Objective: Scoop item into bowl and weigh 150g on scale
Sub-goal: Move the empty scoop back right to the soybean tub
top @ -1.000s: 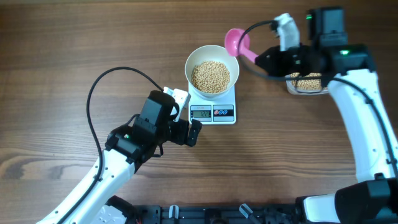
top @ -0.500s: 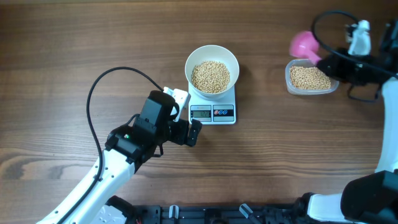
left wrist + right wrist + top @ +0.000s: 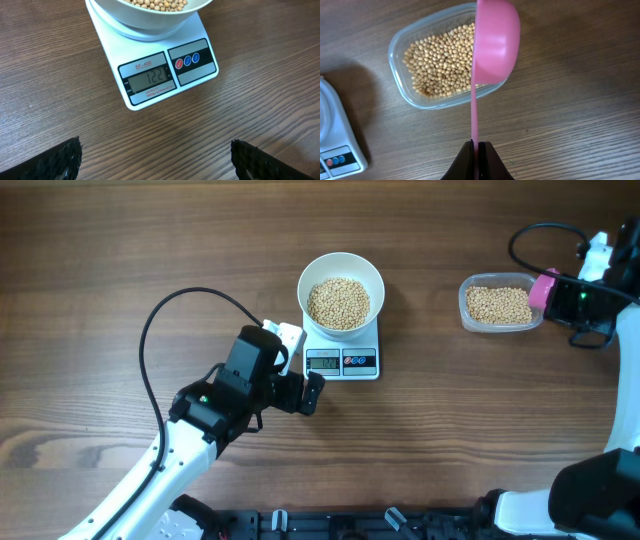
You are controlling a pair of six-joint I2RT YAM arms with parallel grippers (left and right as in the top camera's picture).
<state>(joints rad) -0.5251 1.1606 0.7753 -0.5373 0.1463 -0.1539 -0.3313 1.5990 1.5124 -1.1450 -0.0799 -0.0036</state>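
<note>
The white bowl stands on the scale with a heap of tan beans in it. In the left wrist view the scale's display reads 122. My left gripper is just in front of the scale. It is open, with only bare wood between its fingers. My right gripper is shut on the thin handle of a pink scoop. The scoop is turned on edge over the right end of a clear tub holding more beans.
The clear tub sits at the right of the wooden table, with the pink scoop and right gripper at its right end. A black cable loops from the left arm. The scale's corner shows at the right wrist view's left edge.
My right arm has swung away from the bowl to the right, carrying the pink scoop to the tub's right end. The left arm, bowl and scale have not moved.
</note>
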